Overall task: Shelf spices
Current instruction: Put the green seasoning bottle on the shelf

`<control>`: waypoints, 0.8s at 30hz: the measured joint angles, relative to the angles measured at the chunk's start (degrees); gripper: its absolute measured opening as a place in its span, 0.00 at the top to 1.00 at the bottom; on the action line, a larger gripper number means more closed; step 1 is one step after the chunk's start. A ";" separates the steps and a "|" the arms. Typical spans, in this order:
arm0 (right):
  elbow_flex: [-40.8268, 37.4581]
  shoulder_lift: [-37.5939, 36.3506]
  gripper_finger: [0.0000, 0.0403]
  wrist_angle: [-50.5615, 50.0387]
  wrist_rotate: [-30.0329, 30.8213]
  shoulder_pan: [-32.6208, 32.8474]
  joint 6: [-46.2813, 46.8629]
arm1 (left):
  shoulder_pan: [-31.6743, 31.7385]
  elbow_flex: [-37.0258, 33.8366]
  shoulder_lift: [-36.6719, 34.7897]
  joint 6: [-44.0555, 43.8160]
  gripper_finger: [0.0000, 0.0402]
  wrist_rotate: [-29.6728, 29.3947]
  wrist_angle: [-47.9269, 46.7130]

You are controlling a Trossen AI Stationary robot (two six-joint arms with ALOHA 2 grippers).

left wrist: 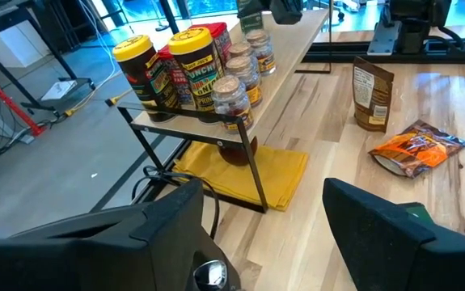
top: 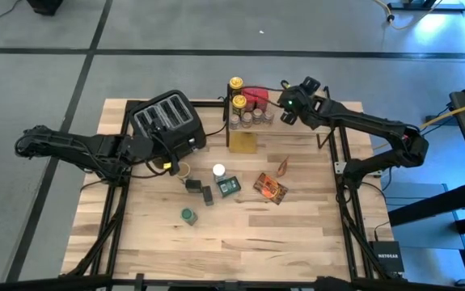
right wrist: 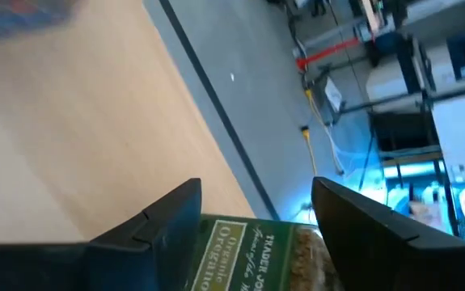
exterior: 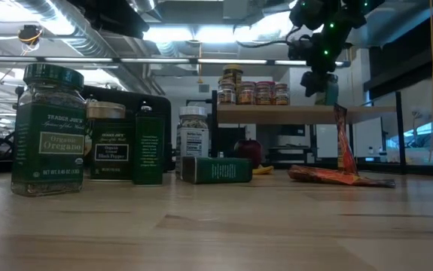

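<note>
Pale wooden plank of the shelf already carries two yellow-lidded tins, two red-lidded tins and a row of small jars, and above its free end the right gripper hangs clamped on a green-labelled oregano jar. Several spices are on the table: a white-lidded jar, a green-lidded jar, a green tin and an orange foil packet. Beside the black toaster, the left gripper waits with its fingers apart, holding nothing.
</note>
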 joint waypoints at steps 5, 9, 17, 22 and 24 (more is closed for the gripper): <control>0.00 0.02 0.40 -1.41 -1.01 -2.35 2.61 | 0.00 0.00 0.00 -0.06 0.38 0.00 -0.13; 0.00 0.02 0.40 -1.38 -3.08 -2.27 2.88 | 0.00 0.00 0.00 -0.07 0.38 0.00 -0.15; 0.00 0.02 0.40 -1.39 -5.55 -2.21 4.80 | 0.00 0.00 0.00 -0.10 0.38 0.00 -0.15; 0.00 -0.31 0.40 -1.54 -5.39 -2.21 5.95 | 0.00 0.00 0.00 -0.09 0.38 -0.01 -0.15; 0.00 -1.29 0.40 -1.84 -5.17 -2.21 7.22 | 0.00 0.00 0.00 -0.10 0.38 -0.02 -0.17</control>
